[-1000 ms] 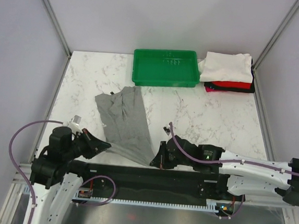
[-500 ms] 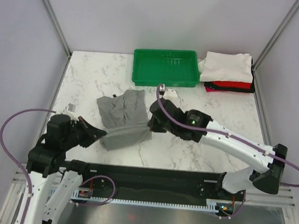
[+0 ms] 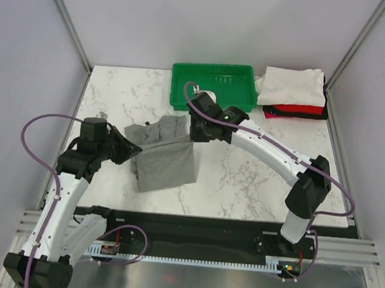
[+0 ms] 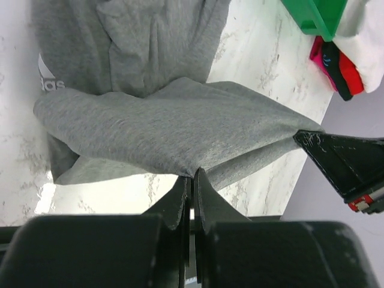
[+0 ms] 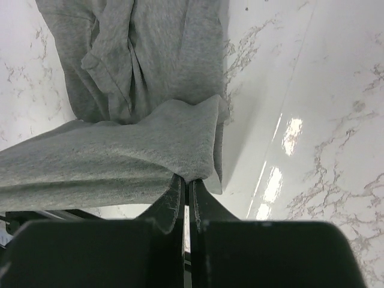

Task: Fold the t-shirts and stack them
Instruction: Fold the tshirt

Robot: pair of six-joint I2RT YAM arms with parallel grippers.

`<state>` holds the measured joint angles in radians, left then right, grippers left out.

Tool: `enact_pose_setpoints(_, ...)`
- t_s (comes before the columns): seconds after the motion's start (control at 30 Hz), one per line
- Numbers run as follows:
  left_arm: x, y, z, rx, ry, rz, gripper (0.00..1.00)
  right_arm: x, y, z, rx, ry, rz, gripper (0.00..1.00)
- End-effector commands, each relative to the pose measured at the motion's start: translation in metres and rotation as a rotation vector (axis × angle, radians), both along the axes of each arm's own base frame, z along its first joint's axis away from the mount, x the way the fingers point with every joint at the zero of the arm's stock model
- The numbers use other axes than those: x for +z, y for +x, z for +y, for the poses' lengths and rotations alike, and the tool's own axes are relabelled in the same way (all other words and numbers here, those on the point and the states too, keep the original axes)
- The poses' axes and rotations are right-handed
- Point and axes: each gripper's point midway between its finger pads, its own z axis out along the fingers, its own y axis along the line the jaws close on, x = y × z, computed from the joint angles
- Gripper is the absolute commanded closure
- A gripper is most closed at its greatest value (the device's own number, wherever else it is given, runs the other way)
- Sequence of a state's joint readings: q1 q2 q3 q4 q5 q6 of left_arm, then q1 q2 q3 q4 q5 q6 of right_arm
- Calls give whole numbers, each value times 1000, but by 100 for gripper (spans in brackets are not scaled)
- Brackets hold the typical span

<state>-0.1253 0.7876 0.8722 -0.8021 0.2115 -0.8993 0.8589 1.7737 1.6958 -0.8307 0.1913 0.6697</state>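
mid-fold: left claw [image 3: 136, 150] and right claw [image 3: 193, 135] are each clamped on the lifted edge of the grey t-shirt [image 3: 167, 167], which lies left of centre on the bench [image 3: 264, 170]. next move, i judge: lay that edge flat over the far half before letting go.

Bright, even overhead light keeps the top view sharp with faint shadows, while in the wrist views white glare streaks the glossy surface [image 5: 336, 90], the grey t-shirt [image 5: 150, 138] casts a soft shadow, and the bottom edge goes dark and blurred.
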Motion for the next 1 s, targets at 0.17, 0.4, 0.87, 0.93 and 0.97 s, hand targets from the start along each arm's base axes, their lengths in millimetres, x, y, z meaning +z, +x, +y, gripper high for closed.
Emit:
enact_pose_setpoints(0.17,-9,47,23,13,-5,-20,98,-2,41,10,50,18,13,100)
enact_pose_setpoints(0.4,-25,82,39,35,-34,7,98,-22,79,27,59,25,32,100)
enact_pose_setpoints(0.87,-89,180,76,59,-82,155,98,-60,173,61,24,146,-26,100)
enact_pose_setpoints(0.93,-96,190,85,76,-73,170,98,-72,181,60,22,154,-20,96)
enact_pose_setpoints(0.97,-98,192,88,84,-67,175,98,-75,183,61,33,165,-15,92)
